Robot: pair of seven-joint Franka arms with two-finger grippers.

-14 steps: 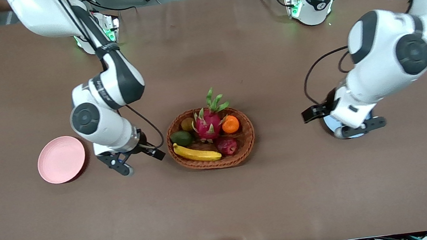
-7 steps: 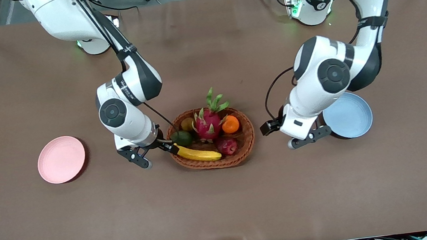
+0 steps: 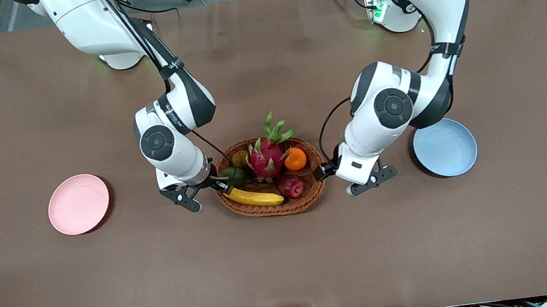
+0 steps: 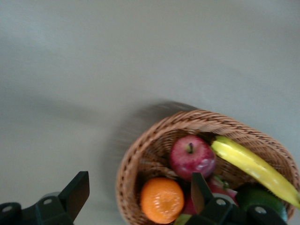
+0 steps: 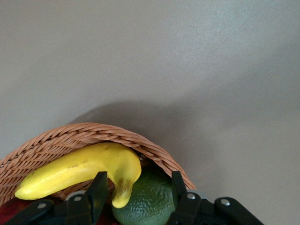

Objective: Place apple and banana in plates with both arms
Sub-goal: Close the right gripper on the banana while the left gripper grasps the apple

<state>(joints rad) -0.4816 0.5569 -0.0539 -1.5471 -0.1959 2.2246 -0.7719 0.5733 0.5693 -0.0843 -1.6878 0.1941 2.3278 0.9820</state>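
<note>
Apple point(image 3: 290, 186) and banana point(image 3: 254, 197) sit in the basket point(image 3: 317, 190), both plates point(image 3: 78, 204) bare. Right gripper point(image 3: 204, 195) and left gripper point(image 3: 350, 179) flank it, jaws spread, holding nothing. Everything's left to do.

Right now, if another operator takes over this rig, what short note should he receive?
Left gripper: open, empty, over the table at the basket's end toward the left arm.
Right gripper: open, empty, at the basket's other end, near the banana's tip.
Banana and apple: both in the basket, on its side nearer the front camera.
Pink plate lies toward the right arm's end, blue plate toward the left arm's end; neither holds fruit.
Done: nothing placed.
Left: grasp both fruits and put them in the plates.
</note>
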